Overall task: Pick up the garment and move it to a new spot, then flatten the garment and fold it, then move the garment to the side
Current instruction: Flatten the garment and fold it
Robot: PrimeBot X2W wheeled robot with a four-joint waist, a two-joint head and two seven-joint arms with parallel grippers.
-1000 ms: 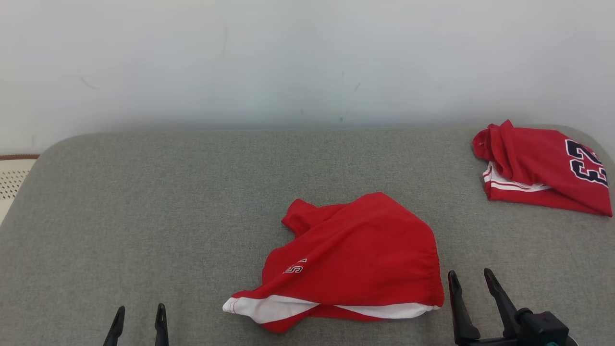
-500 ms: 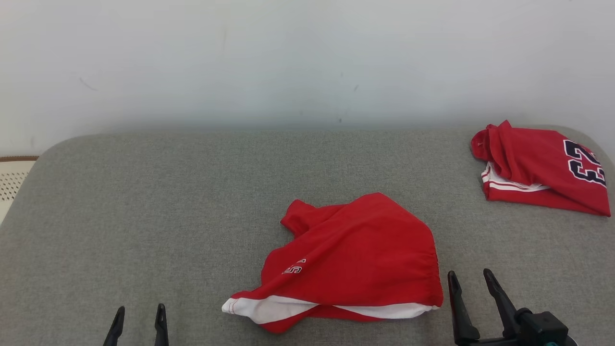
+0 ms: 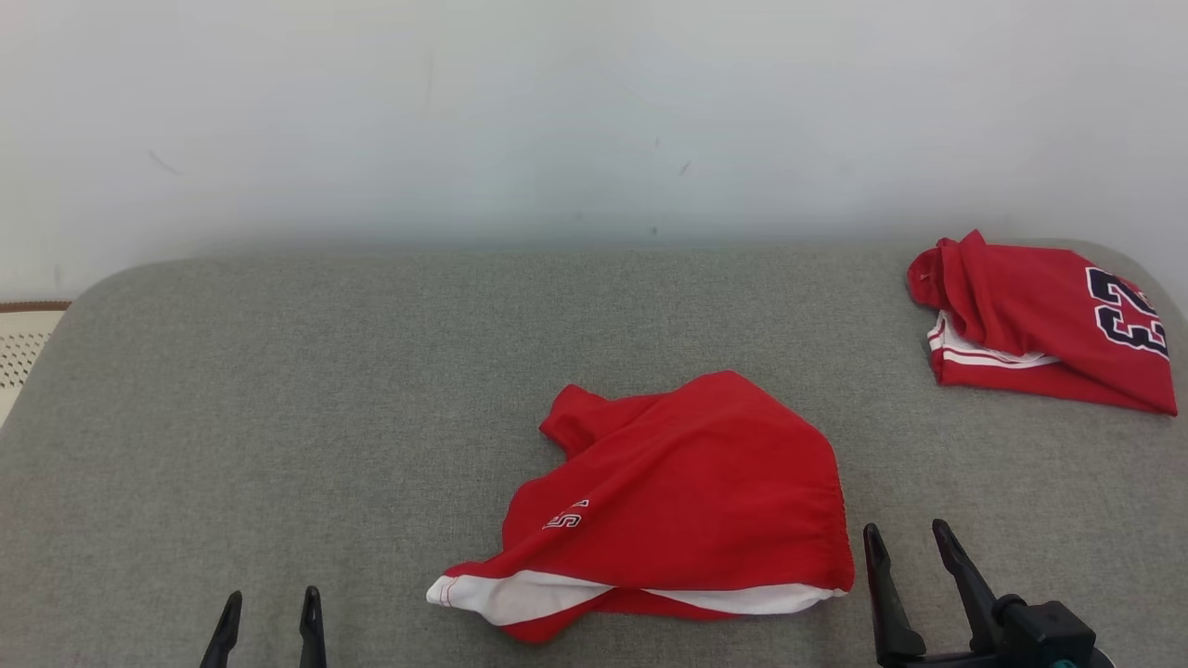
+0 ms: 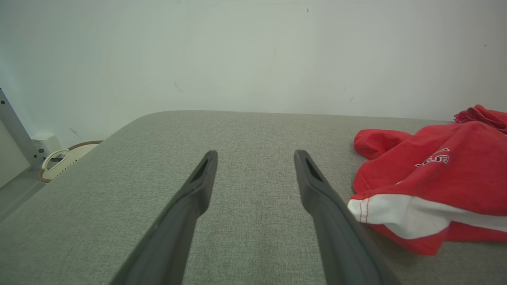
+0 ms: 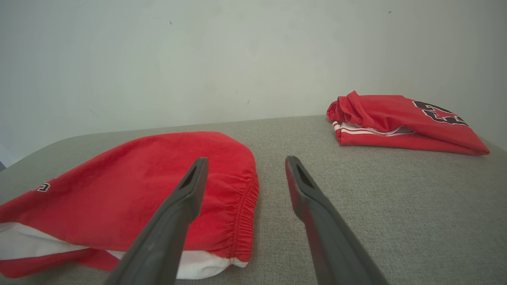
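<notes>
Lying crumpled, the red garment (image 3: 677, 501) sits near the middle of the grey padded surface (image 3: 325, 417), toward the robot's edge. A white band shows along its near hem, and its gathered waistband faces right. No part of it is lifted, so I judge the pick-up has not yet begun.

The right gripper (image 3: 905, 529) is just beside that waistband, fingers spread wide and holding nothing. The left gripper (image 3: 271, 598) is well apart from the white hem, equally wide and empty.

The likely trouble is a pinch that catches only the top layer. The cloth is doubled over itself, so it could then hang lopsided and land bunched instead of flat. A low approach might also snag the surface's woven cover. Carrying too far right could disturb the folded red jersey (image 3: 1039, 325) at the far right corner.

Counted: two red garments, one crumpled and one folded; two grippers, two fingers each; one padded surface.
</notes>
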